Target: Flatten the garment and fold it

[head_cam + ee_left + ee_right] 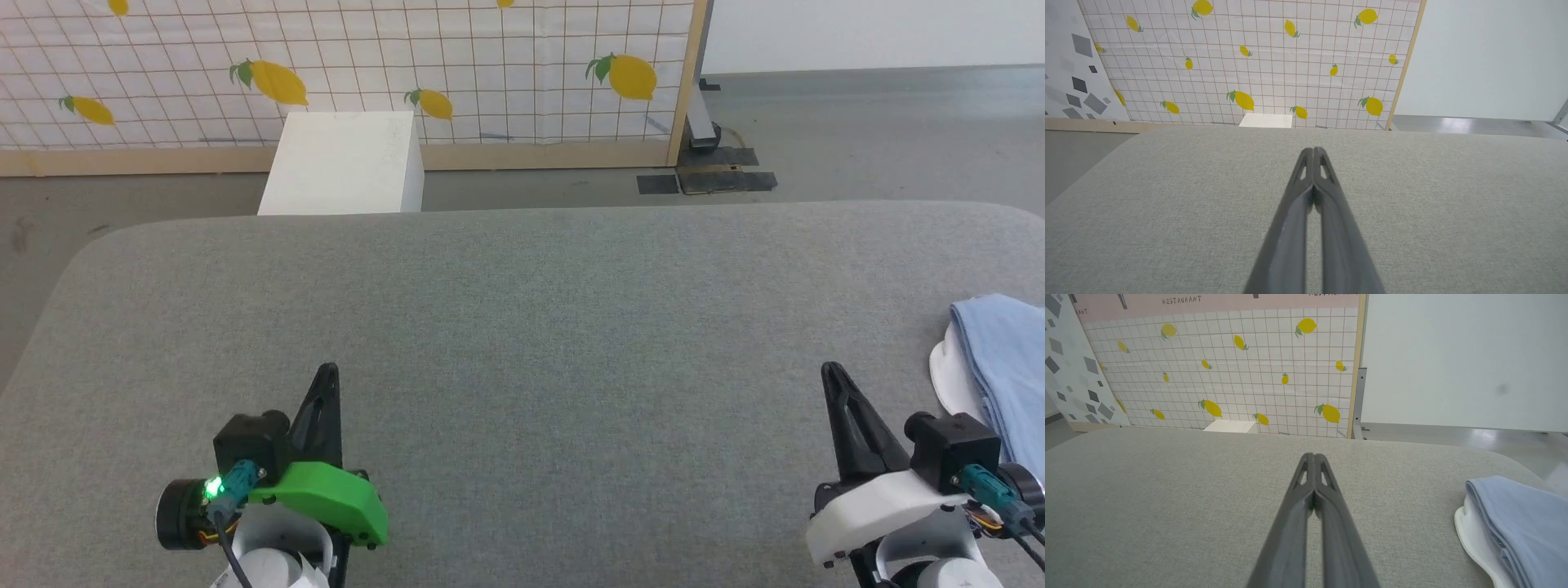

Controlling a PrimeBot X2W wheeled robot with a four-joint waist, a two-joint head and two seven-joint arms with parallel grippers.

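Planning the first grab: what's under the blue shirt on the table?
A white layer sticks out from under the blue shirt, resting on the grey table. How far it runs underneath is covered.

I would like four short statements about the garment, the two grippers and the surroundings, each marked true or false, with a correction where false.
1. The garment lies near the right edge of the grey table. True.
2. The right gripper grips the garment. False: it is shut on nothing, and its fingers are apart from the cloth.
3. The left gripper is open. False: its fingers are pressed together.
4. A white box stands on the floor beyond the table. True.
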